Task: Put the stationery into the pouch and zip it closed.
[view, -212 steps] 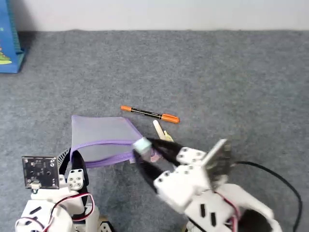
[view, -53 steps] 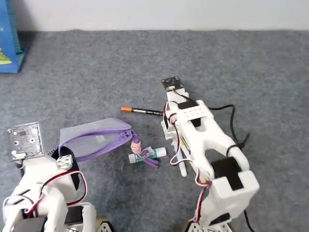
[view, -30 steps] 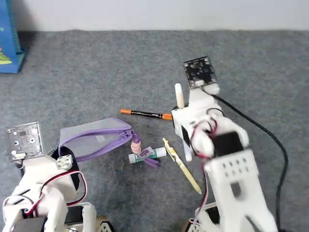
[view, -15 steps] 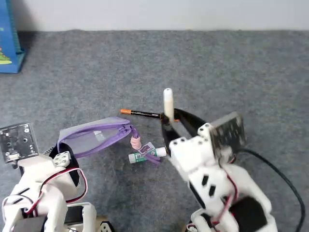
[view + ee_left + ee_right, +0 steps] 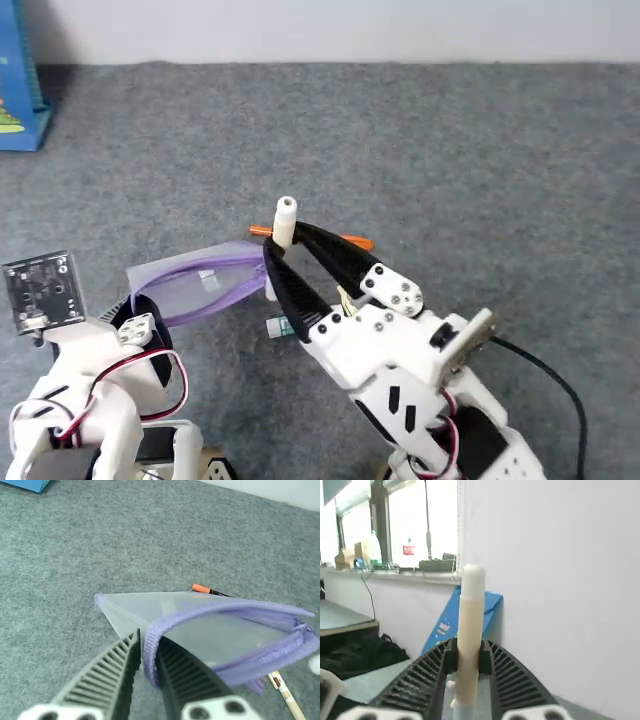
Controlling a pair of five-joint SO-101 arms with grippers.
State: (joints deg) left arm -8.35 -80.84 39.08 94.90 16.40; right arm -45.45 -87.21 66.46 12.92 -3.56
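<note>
Right claw (image 5: pixel 283 240), pen (image 5: pixel 285 217) beside pouch (image 5: pixel 195 287) mouth

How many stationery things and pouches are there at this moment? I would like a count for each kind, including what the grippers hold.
purple pouch: 1, gripped by the left gripper
orange-capped marker: 1
white pen: 1, upright in the right gripper
glue stick: 1, partly hidden
yellow pen: 1, partly hidden
Total: 5
</note>
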